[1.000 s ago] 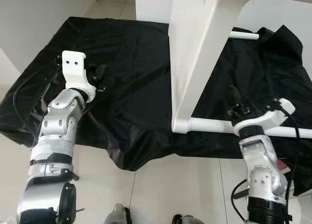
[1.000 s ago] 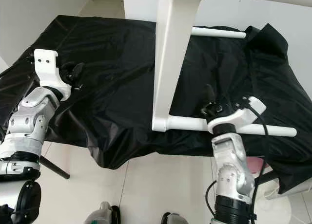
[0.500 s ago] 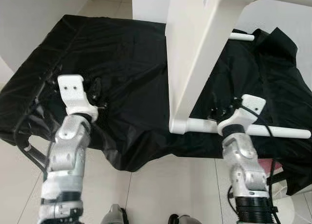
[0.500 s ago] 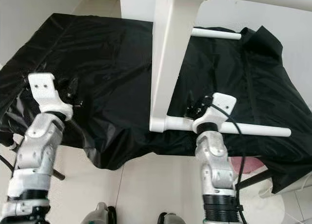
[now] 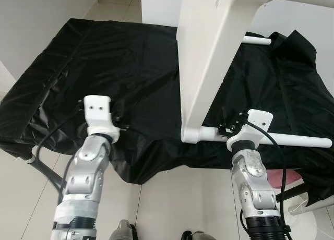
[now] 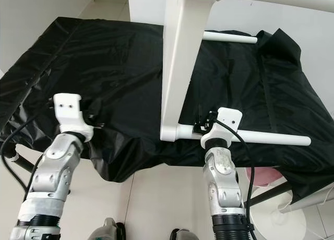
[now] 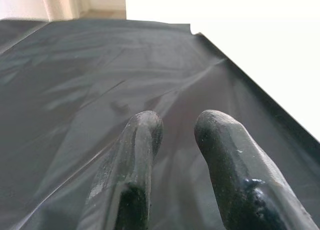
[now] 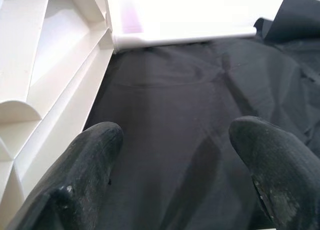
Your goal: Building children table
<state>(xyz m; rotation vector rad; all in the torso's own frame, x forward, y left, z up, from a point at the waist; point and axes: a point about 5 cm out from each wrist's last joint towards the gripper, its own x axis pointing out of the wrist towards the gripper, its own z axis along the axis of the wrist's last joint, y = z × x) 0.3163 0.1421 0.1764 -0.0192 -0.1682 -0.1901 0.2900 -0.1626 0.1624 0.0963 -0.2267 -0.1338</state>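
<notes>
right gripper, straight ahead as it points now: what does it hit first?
Likely the black cloth ahead of the open right gripper, then the white table frame's far bar. The frame's side panel runs close beside one finger; depth is unclear.

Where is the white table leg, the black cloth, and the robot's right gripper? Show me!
white table leg [image 5: 209, 68], left eye view, middle of its flat side.
black cloth [image 5: 120, 57], left eye view, a bare stretch left of the leg.
right gripper [image 8: 175, 155], right wrist view, midway between its open fingertips.
</notes>
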